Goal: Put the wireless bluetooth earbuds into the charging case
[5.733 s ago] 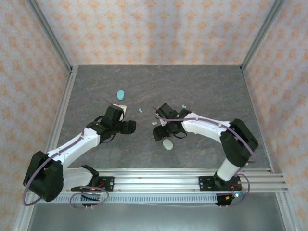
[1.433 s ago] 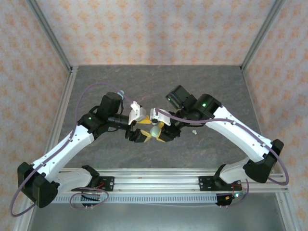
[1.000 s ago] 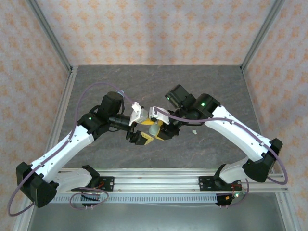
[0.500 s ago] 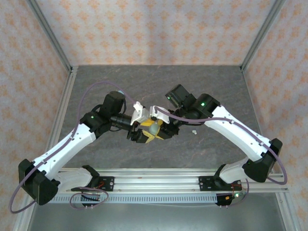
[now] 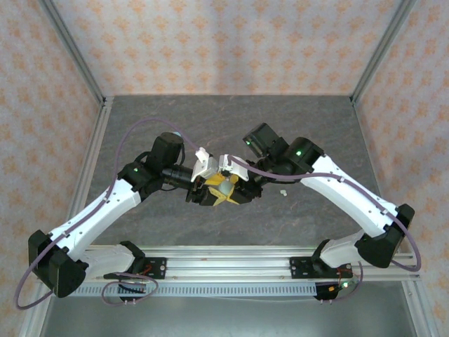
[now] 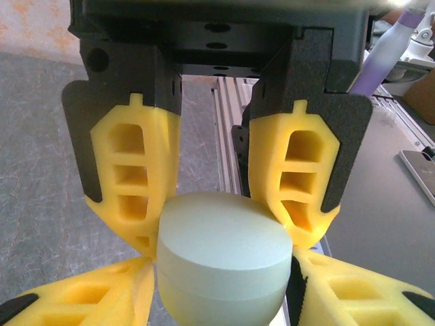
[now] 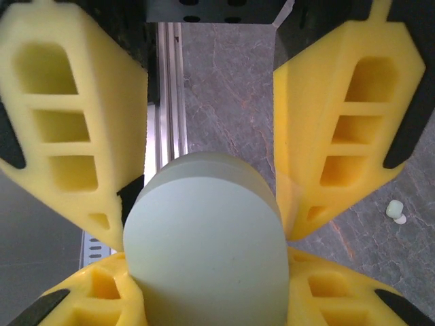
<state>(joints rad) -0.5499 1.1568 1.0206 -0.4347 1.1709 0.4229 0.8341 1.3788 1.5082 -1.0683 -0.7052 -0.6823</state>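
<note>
Held up mid-frame above the table (image 5: 210, 126), the mint-green charging case (image 5: 224, 184) is pinched in the right claw (image 5: 233, 189), and the left claw (image 5: 214, 189), wide a moment ago, has narrowed onto it, probably to open the lid, while an earbud (image 5: 283, 191) waits just right.

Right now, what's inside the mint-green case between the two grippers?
Its inside is hidden: the mint-green case looks shut, with the lid seam closed. One whitish earbud lies on the table, outside it.
</note>
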